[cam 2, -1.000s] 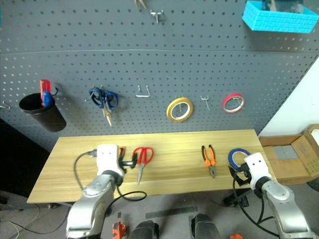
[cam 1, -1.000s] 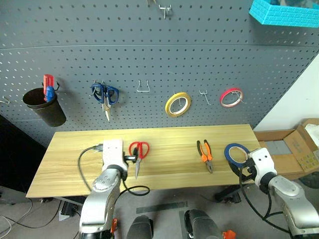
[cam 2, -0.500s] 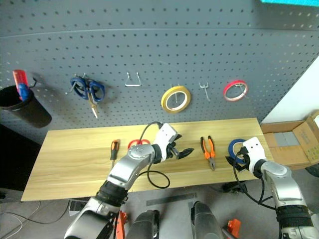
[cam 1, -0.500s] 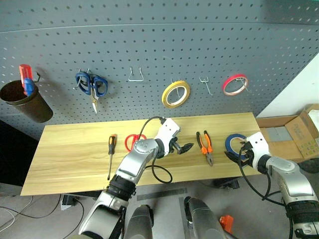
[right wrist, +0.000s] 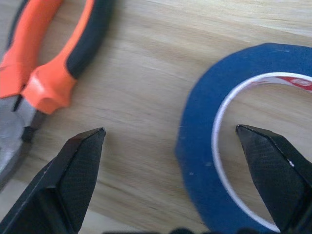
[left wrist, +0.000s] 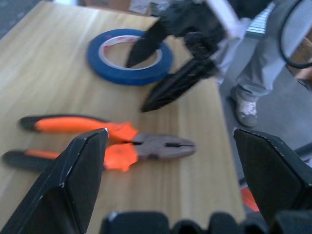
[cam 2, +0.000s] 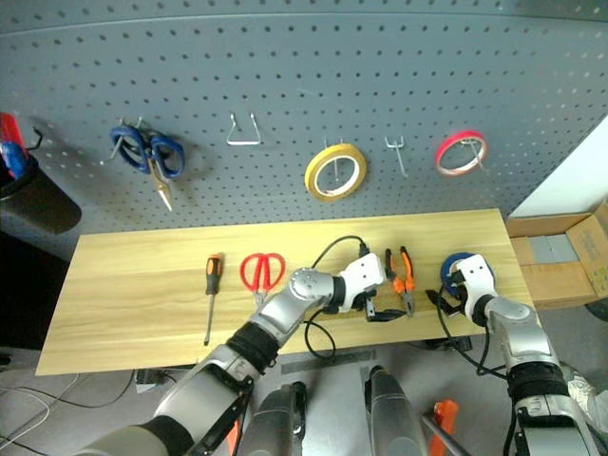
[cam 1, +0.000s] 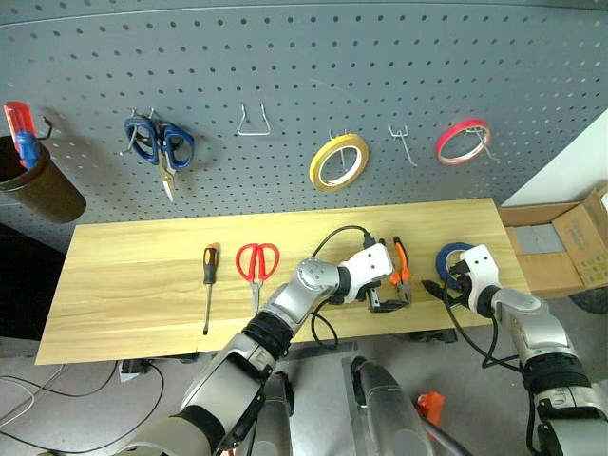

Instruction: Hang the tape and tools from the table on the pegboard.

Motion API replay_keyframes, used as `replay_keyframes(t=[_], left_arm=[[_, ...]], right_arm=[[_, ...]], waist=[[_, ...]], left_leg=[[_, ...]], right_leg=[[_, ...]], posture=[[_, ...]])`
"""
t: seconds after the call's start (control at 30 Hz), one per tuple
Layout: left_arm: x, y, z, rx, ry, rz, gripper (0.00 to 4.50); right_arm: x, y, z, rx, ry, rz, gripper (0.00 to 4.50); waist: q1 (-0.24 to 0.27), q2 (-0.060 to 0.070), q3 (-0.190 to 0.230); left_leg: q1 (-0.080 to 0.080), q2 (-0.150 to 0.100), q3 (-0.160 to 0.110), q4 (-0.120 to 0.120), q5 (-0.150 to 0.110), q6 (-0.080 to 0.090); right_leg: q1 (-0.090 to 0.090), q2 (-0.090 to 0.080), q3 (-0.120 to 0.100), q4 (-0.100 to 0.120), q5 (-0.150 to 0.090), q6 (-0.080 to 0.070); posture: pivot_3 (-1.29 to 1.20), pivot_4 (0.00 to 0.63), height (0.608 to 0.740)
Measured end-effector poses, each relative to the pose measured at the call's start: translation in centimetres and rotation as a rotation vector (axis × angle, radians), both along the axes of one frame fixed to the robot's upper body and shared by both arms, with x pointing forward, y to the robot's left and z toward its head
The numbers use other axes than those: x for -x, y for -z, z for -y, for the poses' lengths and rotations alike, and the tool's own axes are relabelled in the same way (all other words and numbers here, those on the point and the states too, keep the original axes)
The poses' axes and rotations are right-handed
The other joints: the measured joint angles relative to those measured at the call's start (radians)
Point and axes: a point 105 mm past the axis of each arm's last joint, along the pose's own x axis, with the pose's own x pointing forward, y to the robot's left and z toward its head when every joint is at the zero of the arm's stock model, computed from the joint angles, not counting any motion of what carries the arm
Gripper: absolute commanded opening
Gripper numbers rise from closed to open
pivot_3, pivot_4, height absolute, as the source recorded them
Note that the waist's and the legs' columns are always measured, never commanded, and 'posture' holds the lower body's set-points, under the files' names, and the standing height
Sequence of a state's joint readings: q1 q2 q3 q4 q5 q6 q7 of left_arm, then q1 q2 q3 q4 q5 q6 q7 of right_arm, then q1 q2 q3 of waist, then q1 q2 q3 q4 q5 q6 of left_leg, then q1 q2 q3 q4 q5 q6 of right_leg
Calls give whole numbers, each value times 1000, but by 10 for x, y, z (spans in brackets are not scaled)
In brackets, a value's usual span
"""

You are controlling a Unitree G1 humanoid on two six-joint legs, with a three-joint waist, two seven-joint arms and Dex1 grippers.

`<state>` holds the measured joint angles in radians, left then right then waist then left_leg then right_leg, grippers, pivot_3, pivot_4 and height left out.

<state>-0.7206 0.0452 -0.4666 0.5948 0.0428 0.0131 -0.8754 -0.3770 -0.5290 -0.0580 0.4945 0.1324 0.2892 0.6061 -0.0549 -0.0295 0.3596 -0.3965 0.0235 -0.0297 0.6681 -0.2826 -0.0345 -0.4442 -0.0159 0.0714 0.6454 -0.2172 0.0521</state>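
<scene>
Tape (cam 1: 454, 260): blue ring lying flat on the table (cam 1: 123, 285), near its right end, with the pliers (cam 1: 398, 274) just beside it.
My right gripper (right wrist: 170, 146): jaws spread wide, holding nothing, one finger over the roll's hole and the other outside its rim, toward the pliers.
My left gripper (left wrist: 178, 146): jaws also wide apart and empty, low over the pliers.
How the tape should handle: I judge it light and stiff enough to keep its ring shape; the smooth side may slip, and it lies too flat to pinch from the sides.
Where I would take hold: across the band, one finger in the core and one outside.
Other tools: red scissors (cam 1: 256, 264) and screwdriver (cam 1: 208, 287) lie further left on the table.
Pegboard (cam 1: 304, 95): bare hooks (cam 1: 403, 144) between the yellow roll (cam 1: 338, 161) and red roll (cam 1: 463, 141).
</scene>
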Motion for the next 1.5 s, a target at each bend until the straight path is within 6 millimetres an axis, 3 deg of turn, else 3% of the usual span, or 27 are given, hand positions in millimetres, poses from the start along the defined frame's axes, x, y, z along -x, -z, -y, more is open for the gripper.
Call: replay_keyframes(t=[0.1, 0.2, 0.53, 0.77, 1.0, 1.2, 1.33, 1.5], left_arm=[[1, 0, 1, 0, 9, -1, 4404], [1, 0, 1, 1, 12, -3, 4500], [-2, -1, -4, -3, 10, -6, 4500], [-3, -2, -4, -3, 5, 14, 4500], [-3, -22, -29, 134, -127, 10, 4500], [3, -50, -50, 235, -226, 18, 4500], [10, -59, -78, 262, -317, 23, 4500], [20, -65, -96, 281, -398, 9, 4500]], right_arm=[[-2, 0, 2, -5, 9, 3, 4500], [-6, 0, 6, -13, 29, 4, 3869], [-15, -4, 16, -28, 81, 29, 476], [-18, -4, 18, 23, 106, 76, 426], [37, 4, 12, 293, 25, 208, 426], [60, -45, -21, 481, -64, 504, 426], [59, -62, -49, 536, -127, 655, 426], [44, -93, -92, 533, -235, 866, 426]], waist=[[-2, 0, 3], [-2, 0, 4], [-3, -2, 13], [-2, -1, 11], [0, 14, -5], [-18, 14, -53], [-37, 9, -93], [-53, 7, -98]], left_leg=[[1, 0, 0, 3, 0, 0], [0, 0, 0, 6, 0, 0], [-1, 0, 0, 9, 0, 0], [-1, 0, 0, 10, 0, 0], [-6, 0, 1, 9, 2, -5], [-4, -4, 1, 9, 3, -6], [0, -4, 1, 9, 2, -4], [1, -6, 1, 10, 12, 1]], right_leg=[[2, 1, 0, 0, -2, 5], [2, 1, 1, 0, -1, 7], [3, 1, 1, 0, 1, 7], [3, 1, 1, 0, 3, 5], [-2, -4, 1, 0, 2, 7], [-1, -4, 2, 0, 1, 11], [4, -3, 2, -1, 0, 13], [5, -4, 4, -1, 10, 14]], posture=[[-60, 426, 740], [-51, 428, 740], [-48, 407, 740], [-78, 327, 740], [-111, 237, 740], [-142, 160, 740], [-138, 154, 740], [-102, 149, 740]])
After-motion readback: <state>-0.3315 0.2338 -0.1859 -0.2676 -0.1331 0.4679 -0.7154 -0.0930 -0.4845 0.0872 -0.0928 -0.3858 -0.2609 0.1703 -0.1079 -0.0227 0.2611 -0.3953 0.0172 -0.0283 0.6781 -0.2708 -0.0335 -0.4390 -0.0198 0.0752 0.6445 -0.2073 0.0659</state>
